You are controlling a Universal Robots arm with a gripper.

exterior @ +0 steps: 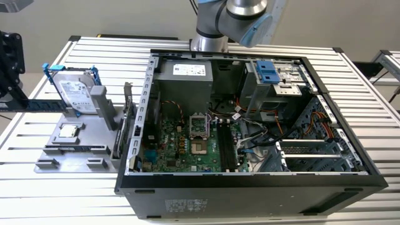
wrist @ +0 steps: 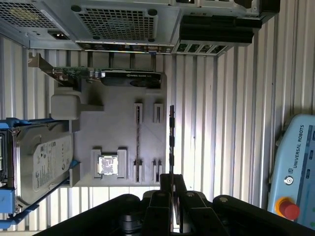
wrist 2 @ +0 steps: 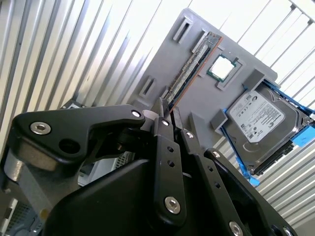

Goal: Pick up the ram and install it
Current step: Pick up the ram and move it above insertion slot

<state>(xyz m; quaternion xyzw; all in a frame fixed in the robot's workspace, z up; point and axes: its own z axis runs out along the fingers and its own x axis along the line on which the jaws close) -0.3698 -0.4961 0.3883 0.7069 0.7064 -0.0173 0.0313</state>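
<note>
Almost closed, the black gripper pinches the slim bluish ram stick. Held so narrowly, it could twist and miss the long black slots of the green motherboard

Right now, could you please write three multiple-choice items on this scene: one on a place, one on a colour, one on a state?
1. Where is the processor chip? A on the grey tray, beside the hard drive; B inside the computer case; C on the bare table.
2. What colour are the hard drive's brackets? A red; B blue; C yellow.
3. How is the ram now? A seated in a motherboard slot; B flat on the table; C gripped between the fingers.
1 A: it lies on the tray next to the drive. 2 B: they are blue. 3 C: in both wrist views it runs out from between the fingers.
</note>
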